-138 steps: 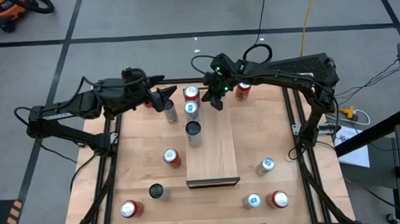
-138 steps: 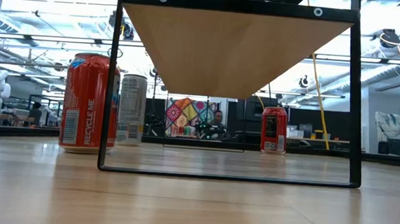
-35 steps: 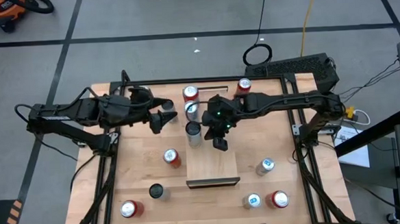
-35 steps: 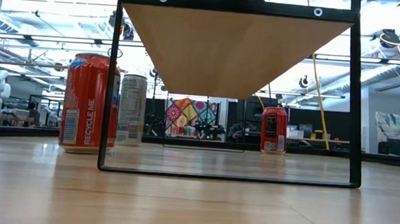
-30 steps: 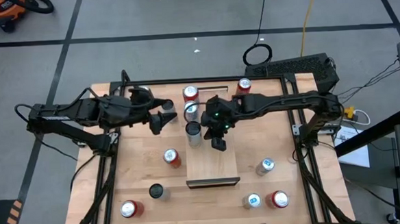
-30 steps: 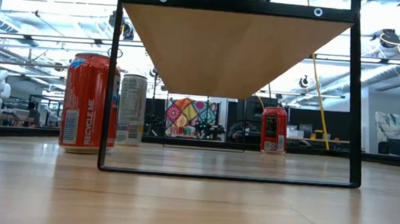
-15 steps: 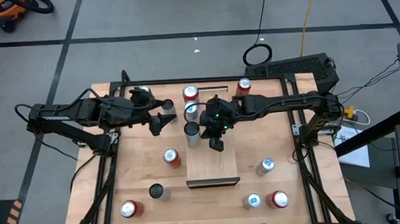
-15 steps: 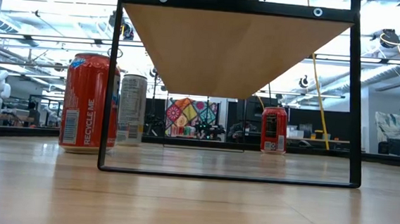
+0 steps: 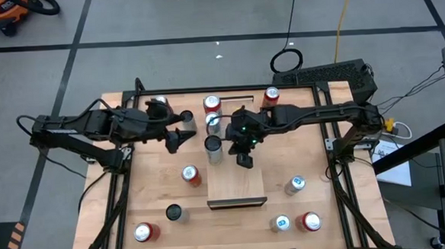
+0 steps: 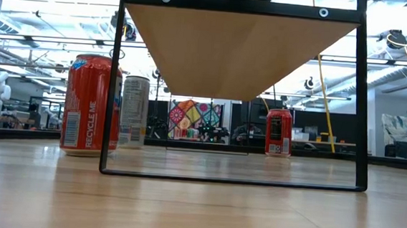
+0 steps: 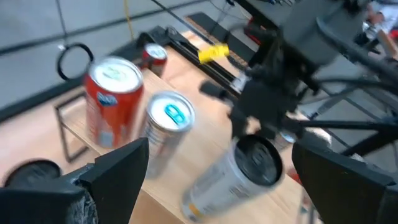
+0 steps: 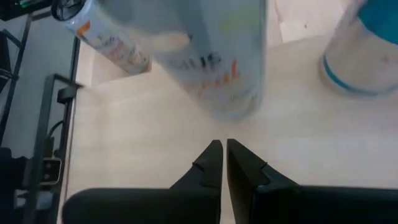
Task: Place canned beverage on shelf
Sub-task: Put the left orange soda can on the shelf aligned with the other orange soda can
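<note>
Atop smooth pale-wood shelf (image 9: 239, 183), cylindrical metal cans (image 9: 214, 145).

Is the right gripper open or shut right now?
Shut. In the right wrist view the right gripper's two dark fingertips nearly meet, holding nothing, above the shelf and just short of a tall silver can.

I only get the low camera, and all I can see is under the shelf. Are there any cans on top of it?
Observer: Yes, three, along the left edge of the shelf: a red can, a blue-topped can and a tall silver can.
Operator: Is a gripper holding one?
Observer: No. The right gripper is shut on nothing, over the shelf beside the tall silver can.
Operator: And the other one?
Observer: The left gripper is open and empty, over the table to the left of the shelf.
</note>
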